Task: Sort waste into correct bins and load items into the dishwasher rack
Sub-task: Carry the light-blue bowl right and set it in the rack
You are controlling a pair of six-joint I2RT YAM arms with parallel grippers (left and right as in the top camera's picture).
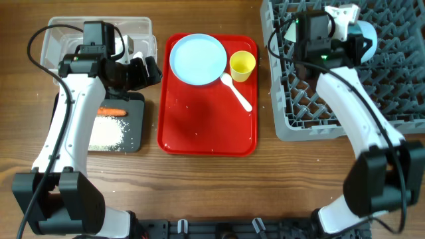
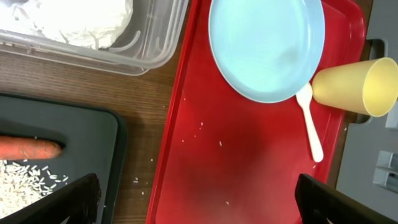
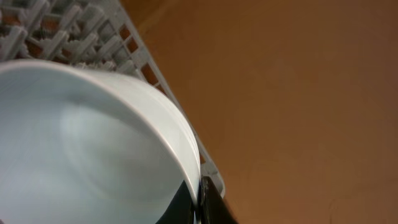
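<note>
Over the far middle part of the rack (image 1: 345, 99), pinches a pale bowl (image 3: 93, 143) by its rim in the closed right gripper (image 3: 198, 208), pegs just beneath. Hangs the left gripper (image 2: 199, 202) spread wide and empty between black tray (image 1: 136, 126) and red tray (image 1: 206, 133), nearer the plate (image 1: 198, 59), cup (image 1: 242, 64) and spoon (image 1: 237, 91), handle slanting toward the near right. Shows no readable writing.

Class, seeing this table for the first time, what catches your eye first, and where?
The bright red serving tray in the middle stands out, carrying a light blue plate, yellow cup and white spoon. On the right, the right pincer grips a pale bowl by its rim at the grey dishwasher rack. On the left, a carrot and rice lie on a black tray.
</note>
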